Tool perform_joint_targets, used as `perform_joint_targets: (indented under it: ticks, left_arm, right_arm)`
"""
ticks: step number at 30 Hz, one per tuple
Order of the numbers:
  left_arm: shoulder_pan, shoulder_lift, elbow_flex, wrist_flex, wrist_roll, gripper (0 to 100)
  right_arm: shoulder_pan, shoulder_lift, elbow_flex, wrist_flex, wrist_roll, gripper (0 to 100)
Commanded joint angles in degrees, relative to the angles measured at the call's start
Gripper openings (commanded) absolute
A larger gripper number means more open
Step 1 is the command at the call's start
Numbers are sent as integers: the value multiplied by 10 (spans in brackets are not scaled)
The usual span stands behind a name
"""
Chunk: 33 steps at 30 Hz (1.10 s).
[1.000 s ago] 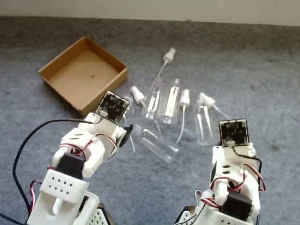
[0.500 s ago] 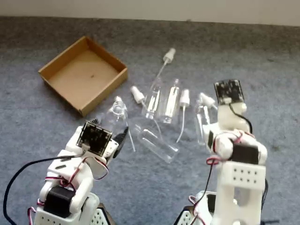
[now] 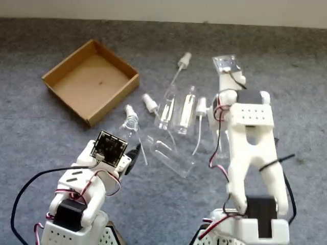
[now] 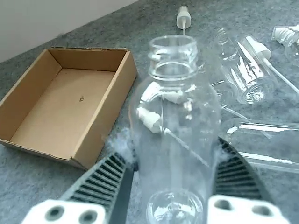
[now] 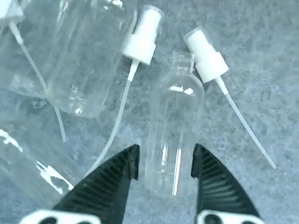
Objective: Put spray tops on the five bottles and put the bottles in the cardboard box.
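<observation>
cardboard box (image 3: pixel 87 81): set open side up on the grey worktop (image 3: pixel 286 66); used as the landmark for every place below.
left pincer (image 4: pixel 173 158): closed on a clear bottle (image 4: pixel 175 107), found near the box corner closest to the arms.
clear bottle: gripped by its body between both fingers; neck uncapped and pointed away from the arm.
right pincer (image 5: pixel 166 151): open, with its fingers (image 5: pixel 112 182) placed either side of a small bottle (image 5: pixel 175 116). Contact cannot be told. It is well apart from the box, past the bottle group.
small bottle: laid flat on the worktop, neck uncapped.
spray tops: one (image 5: pixel 142 39) laid just beside the small bottle's neck, another (image 5: pixel 205 51) on the neck's other side; both tubes are trailed along the worktop.
upper bottles: two (image 3: pixel 167 104) (image 3: pixel 186 107) laid side by side between the box and the right arm.
flat bottle (image 3: pixel 173 158): laid on the worktop nearer the arms than the box is.
near spray top (image 3: pixel 149 102): laid between the box and the upper bottles.
far spray top (image 3: pixel 184 60): laid about level with the box's far corner — long tube pointed at the upper bottles.
</observation>
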Motion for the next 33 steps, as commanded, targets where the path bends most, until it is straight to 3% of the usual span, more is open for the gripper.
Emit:
perform_joint_targets:
  ticks: [1,10,18,27,33]
  left_arm:
    - [7,-5,4,-27,5,91]
    - [7,-5,7,-27,4,91]
    - [7,-5,7,-26,3,91]
    - [7,-5,19,-31,3,91]
    - [7,-5,22,-40,3,91]
  right_arm:
    - [-26,56,-106,0,-40,187]
    - [12,253,-346,20,-54,187]
    - [58,400,-551,91,106,187]
    - [103,540,-679,101,189,187]
    - [98,571,-717,195,265,187]
